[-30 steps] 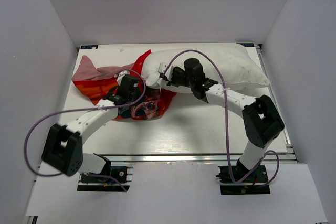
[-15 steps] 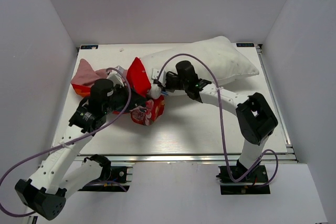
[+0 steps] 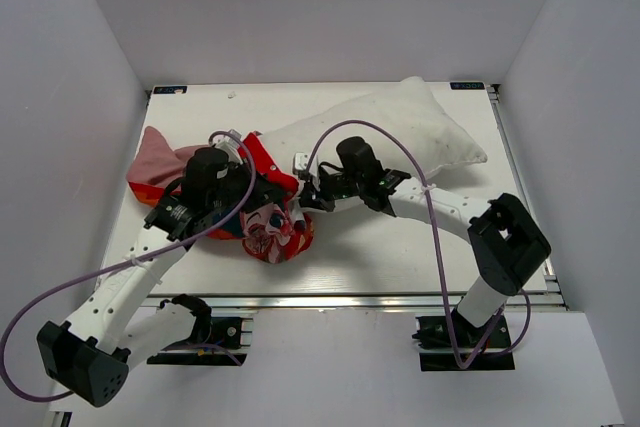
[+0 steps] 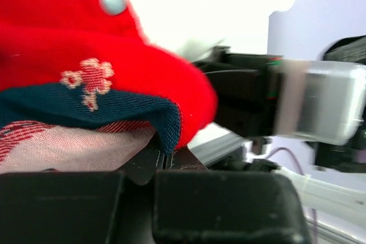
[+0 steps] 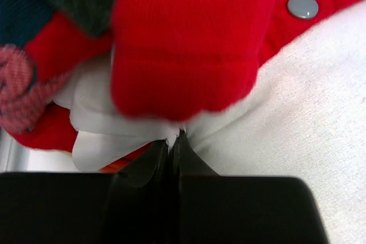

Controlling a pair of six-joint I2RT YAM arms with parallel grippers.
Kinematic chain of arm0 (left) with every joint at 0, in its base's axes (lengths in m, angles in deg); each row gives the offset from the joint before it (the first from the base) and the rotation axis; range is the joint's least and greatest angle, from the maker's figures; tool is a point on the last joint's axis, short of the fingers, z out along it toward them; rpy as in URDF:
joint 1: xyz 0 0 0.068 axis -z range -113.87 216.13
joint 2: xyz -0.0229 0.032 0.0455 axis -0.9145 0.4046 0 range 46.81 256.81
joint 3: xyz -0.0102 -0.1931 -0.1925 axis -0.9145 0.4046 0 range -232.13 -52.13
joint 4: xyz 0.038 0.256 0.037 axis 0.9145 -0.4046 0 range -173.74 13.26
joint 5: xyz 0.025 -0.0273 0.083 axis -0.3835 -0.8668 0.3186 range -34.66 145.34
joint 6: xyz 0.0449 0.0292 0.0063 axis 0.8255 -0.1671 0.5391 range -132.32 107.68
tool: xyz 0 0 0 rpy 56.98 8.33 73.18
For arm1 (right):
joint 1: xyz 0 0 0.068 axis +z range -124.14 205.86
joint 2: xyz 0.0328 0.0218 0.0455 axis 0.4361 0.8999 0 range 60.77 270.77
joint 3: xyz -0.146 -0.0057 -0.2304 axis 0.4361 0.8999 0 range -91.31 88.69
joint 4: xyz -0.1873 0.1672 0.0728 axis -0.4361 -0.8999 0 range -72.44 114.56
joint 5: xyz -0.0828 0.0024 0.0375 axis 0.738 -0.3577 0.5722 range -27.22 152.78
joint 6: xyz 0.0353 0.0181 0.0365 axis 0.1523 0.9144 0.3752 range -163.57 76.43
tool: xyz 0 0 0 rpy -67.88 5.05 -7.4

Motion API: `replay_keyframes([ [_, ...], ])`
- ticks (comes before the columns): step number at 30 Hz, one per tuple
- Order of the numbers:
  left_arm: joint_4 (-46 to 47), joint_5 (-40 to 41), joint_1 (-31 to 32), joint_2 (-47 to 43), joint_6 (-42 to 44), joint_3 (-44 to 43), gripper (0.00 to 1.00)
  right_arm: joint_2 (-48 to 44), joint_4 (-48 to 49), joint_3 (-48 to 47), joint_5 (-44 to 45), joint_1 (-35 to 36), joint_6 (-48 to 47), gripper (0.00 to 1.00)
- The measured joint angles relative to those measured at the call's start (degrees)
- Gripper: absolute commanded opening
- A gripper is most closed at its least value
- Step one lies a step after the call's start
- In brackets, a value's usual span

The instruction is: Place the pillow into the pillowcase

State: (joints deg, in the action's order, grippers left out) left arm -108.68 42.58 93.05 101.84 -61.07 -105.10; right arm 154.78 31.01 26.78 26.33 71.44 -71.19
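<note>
On the white desk (image 3: 400, 247), under looping purple cables (image 3: 350, 124), the plump speckled white pillow (image 3: 400, 132) slants far-right, one corner pinched in the right tool (image 3: 305, 197) at the crumpled red cartoon-print pillowcase (image 3: 272, 239), whose hem the left tool (image 3: 262, 192) clamps.

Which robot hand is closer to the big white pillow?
Right. The right gripper pinches the pillow at its end. The left gripper clamps the pillowcase hem just beside that end.
</note>
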Motion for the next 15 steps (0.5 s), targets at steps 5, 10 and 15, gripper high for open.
replay_keyframes([
  [5, 6.93, -5.55, -0.02, 0.92, -5.88, 0.9, 0.0, 3.65, 0.94, -3.45, 2.99, 1.38, 8.52, 0.0],
  [10, 8.5, -7.76, -0.94, 2.51, -9.07, 0.37, 0.03, 10.95, 0.96, -11.1, 7.04, 2.1, 16.11, 0.0],
  [15, 6.23, -7.21, -0.92, 2.34, -10.71, -2.29, 0.51, 11.02, 2.08, -10.01, 7.13, 2.16, 20.04, 0.0],
])
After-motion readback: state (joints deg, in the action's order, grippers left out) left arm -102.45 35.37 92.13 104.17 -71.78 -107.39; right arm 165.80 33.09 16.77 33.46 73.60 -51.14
